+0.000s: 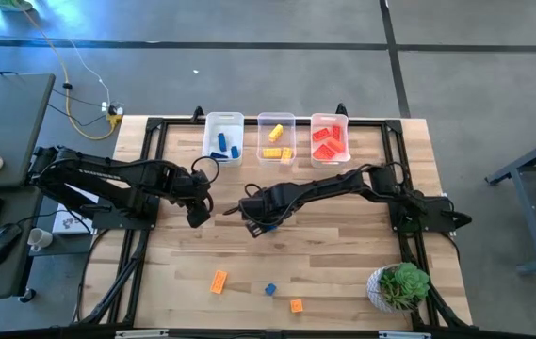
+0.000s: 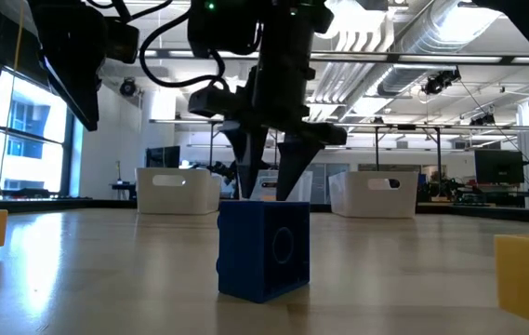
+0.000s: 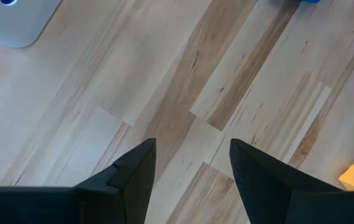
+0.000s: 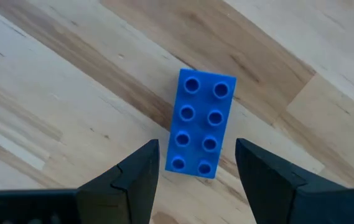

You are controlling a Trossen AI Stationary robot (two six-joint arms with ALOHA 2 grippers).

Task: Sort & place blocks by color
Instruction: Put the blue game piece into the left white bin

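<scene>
Pale butcher-block tabletop (image 1: 343,254) is seen bare around the blue eight-stud brick (image 4: 200,123), over which the open, empty right gripper (image 4: 196,163) is poised at frame centre; descent and closing are judged next, while the left gripper (image 3: 192,163) is held open, empty.

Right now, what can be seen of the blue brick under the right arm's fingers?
The blue brick is a glossy plastic block with eight round studs in two rows of four. It lies flat, studs up, on the bare wooden table, with nothing else touching it. The right gripper hangs above it, fingers open to either side of one end, not gripping. From above, the arm mostly hides it near the table's middle.
</scene>
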